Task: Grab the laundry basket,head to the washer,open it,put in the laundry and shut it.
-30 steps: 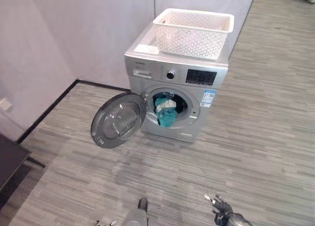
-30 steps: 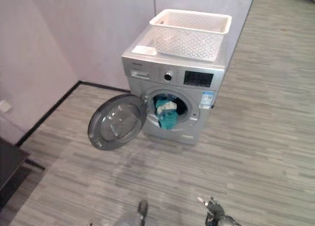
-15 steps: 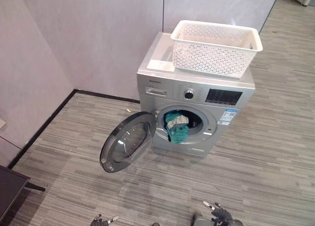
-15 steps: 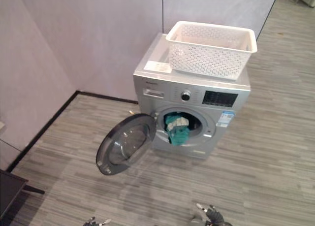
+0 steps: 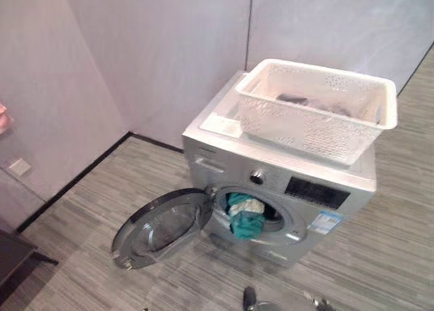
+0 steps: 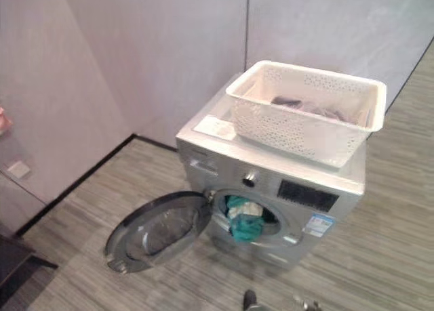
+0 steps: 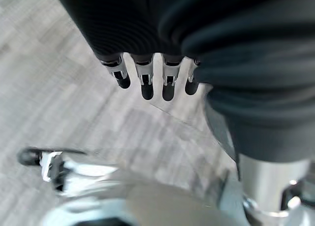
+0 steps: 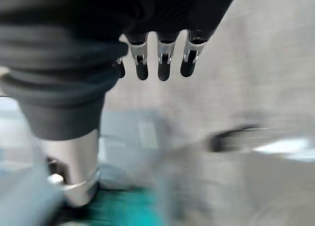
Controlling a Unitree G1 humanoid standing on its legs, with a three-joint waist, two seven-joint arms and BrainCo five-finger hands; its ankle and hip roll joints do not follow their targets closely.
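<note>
Both hands, left (image 7: pixel 147 76) and right (image 8: pixel 157 63), are hanging slack-fingered, holding nothing; you're facing the washer (image 5: pixel 271 189), door (image 5: pixel 163 226) open for loading, centre frame.

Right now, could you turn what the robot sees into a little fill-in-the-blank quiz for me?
1. The white basket sits on top of the ____.
2. The washer's round door is swung ____.
3. The laundry hanging from the drum opening is mostly ____ in colour.
4. The left hand and the right hand hold ____.

Missing words: washer; open; green; nothing
</note>
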